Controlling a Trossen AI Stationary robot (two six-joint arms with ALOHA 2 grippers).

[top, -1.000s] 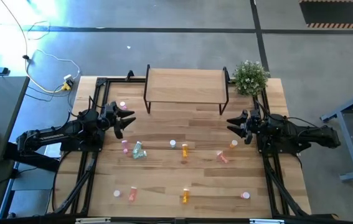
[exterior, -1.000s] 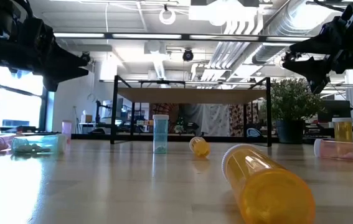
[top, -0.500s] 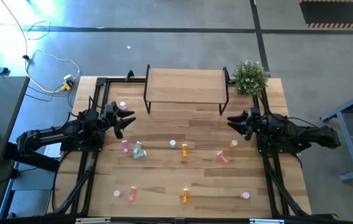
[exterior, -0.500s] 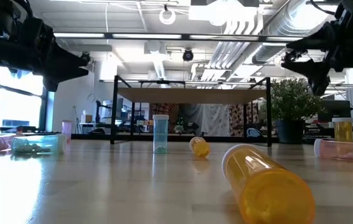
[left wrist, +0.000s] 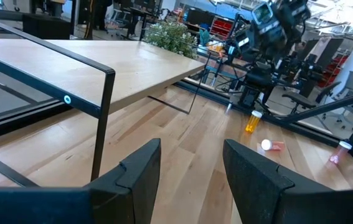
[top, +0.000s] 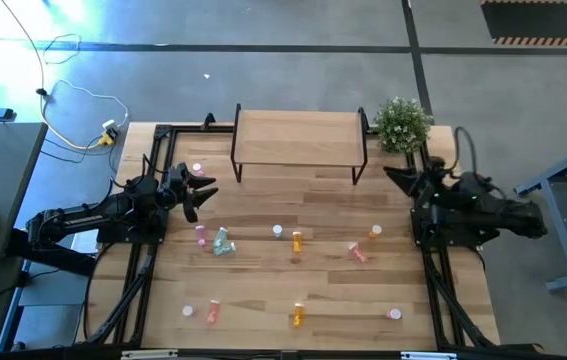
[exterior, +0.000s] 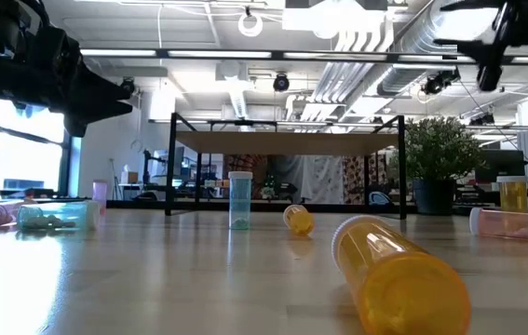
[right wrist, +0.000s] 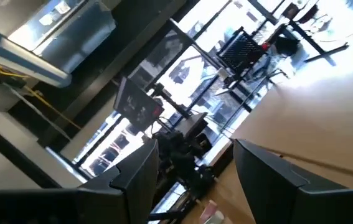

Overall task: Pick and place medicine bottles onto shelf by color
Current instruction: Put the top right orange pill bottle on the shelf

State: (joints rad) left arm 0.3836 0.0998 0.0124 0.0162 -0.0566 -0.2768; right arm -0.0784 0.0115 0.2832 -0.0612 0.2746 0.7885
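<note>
— Movement on our right side only: the right gripper [top: 395,177] has swung up from beside the orange bottle [top: 375,232] toward the potted plant [top: 402,123], fingers parted and empty.

— And our left gripper [top: 203,190]?

— Unmoved, fingers apart, holding nothing. We see every medicine bottle on the tabletop and the shelf [top: 298,137] bare, so sorting hasn't begun.

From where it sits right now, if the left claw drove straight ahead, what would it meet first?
Most likely the shelf. The left claw is open and empty, aimed right of the shelf's near black leg, at the gap beneath the board. Depth is unclear, so it might pass just under the edge.
</note>
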